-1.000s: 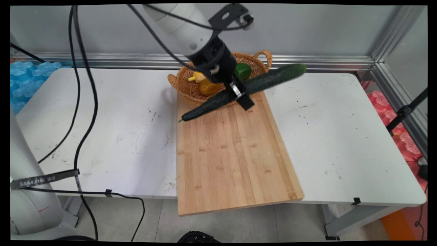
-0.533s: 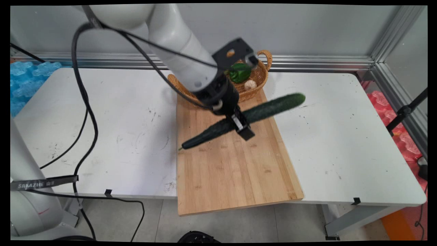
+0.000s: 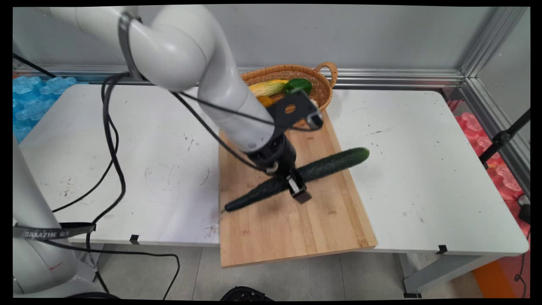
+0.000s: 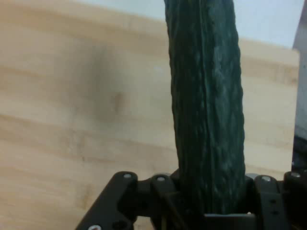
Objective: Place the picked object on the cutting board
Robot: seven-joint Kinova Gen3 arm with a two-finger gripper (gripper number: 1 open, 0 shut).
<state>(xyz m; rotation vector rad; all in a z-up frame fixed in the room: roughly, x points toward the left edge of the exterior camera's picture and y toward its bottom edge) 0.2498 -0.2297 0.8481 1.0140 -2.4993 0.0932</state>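
A long dark green cucumber [image 3: 326, 166] hangs crosswise just above the wooden cutting board [image 3: 296, 228], with my gripper [image 3: 296, 189] shut on its middle. One end reaches over the board's left edge, the other past its right edge. In the hand view the cucumber [image 4: 206, 110] rises straight up from between the black linkage, with the board [image 4: 72, 120] close below it.
A wicker basket [image 3: 324, 87] stands at the board's far end with a corn cob [image 3: 267, 87], a green pepper [image 3: 299, 85] and something yellow in it. Black cables [image 3: 111, 140] hang over the table's left half. White table [image 3: 423, 169] lies to the right of the board.
My gripper has come down and toward the near side with the cucumber, from in front of the basket to low over the board's middle. The basket's contents are now only partly uncovered.
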